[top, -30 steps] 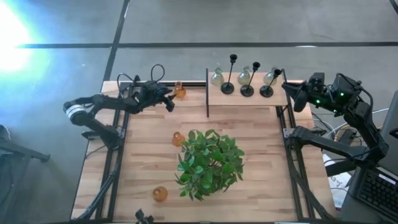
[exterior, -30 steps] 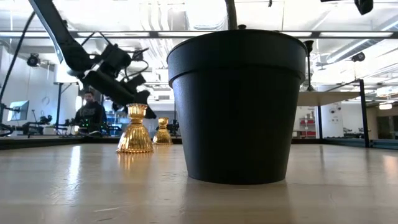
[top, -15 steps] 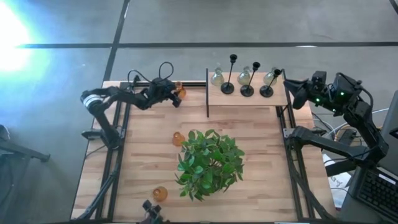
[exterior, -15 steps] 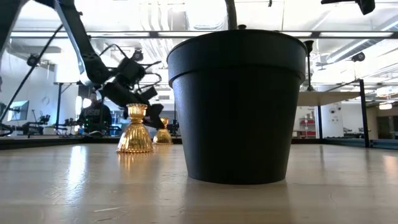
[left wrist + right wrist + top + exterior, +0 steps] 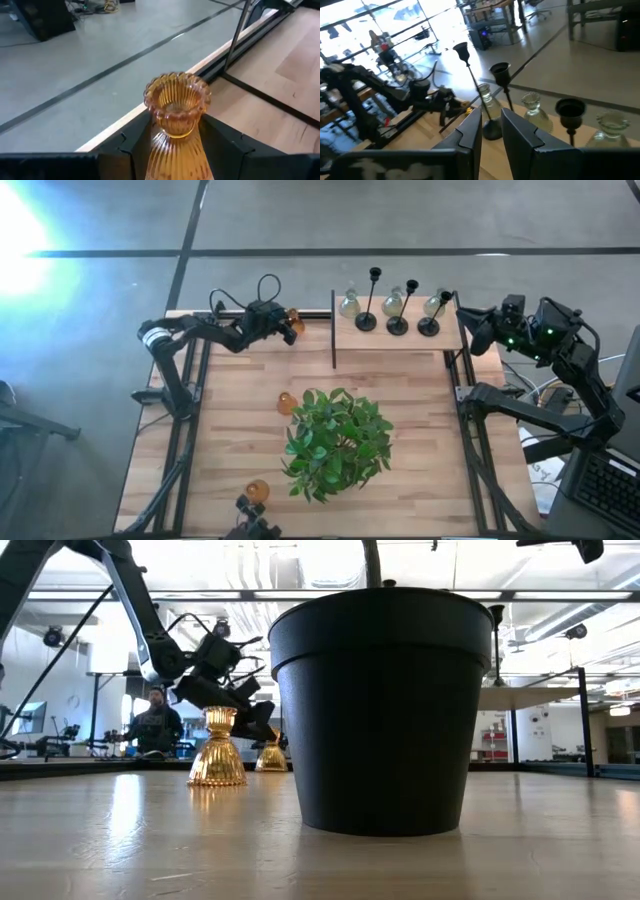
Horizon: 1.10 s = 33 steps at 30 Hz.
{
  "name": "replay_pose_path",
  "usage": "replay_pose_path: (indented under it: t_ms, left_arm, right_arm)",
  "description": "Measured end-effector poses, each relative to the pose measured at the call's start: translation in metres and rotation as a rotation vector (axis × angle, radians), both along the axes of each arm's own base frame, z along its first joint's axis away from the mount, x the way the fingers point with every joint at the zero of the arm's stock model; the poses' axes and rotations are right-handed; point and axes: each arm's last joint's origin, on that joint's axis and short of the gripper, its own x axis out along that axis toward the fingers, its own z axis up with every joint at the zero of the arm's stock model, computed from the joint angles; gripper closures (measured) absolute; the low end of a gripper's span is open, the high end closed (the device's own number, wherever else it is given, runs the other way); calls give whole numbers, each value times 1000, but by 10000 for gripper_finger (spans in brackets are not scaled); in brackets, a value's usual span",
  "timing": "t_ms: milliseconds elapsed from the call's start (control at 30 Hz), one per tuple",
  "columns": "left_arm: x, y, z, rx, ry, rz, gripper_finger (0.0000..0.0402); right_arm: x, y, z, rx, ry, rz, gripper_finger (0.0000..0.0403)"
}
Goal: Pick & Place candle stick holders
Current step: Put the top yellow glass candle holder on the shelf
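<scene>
1. Left end effector (image 5: 288, 328) at far edge of the wooden surface (image 5: 230, 420), fingers either side of an amber ribbed glass candle holder (image 5: 176, 125); left wrist view shows holder between the two dark fingers (image 5: 227, 142), grip looks closed on it
2. Second amber holder (image 5: 286, 402) mid-surface, just left of the green potted plant (image 5: 336, 440); low view shows it standing upright (image 5: 217, 748)
3. Third amber holder (image 5: 257, 491) near edge, left of plant
4. Raised wooden shelf (image 5: 390, 336) at far right carries three black thin-stemmed holders (image 5: 367, 305) and three clear glass holders (image 5: 349, 304), all upright in a rough row
5. Right end effector (image 5: 476, 330) off the right end of the shelf, above surface edge, fingers nearly together with a narrow gap, nothing between them in right wrist view (image 5: 492, 131)
6. Black plant pot (image 5: 380, 710) fills low view; a person (image 5: 153, 725) in the room behind
</scene>
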Motion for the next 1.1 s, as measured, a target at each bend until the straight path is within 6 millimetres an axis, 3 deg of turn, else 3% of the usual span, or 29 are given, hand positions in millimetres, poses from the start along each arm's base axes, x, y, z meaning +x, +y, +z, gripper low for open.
replay_pose_path:
  t_ms: [467,800,1100]
  left_arm:
    - [4,9,-9,-57,-37,17,234]
    - [7,12,-5,-42,-37,11,189]
    - [7,12,-4,-19,-25,1,205]
  right_arm:
    - [0,-1,0,-5,7,-45,338]
    - [0,-2,0,-15,17,-42,328]
    - [0,-2,0,-39,42,-34,320]
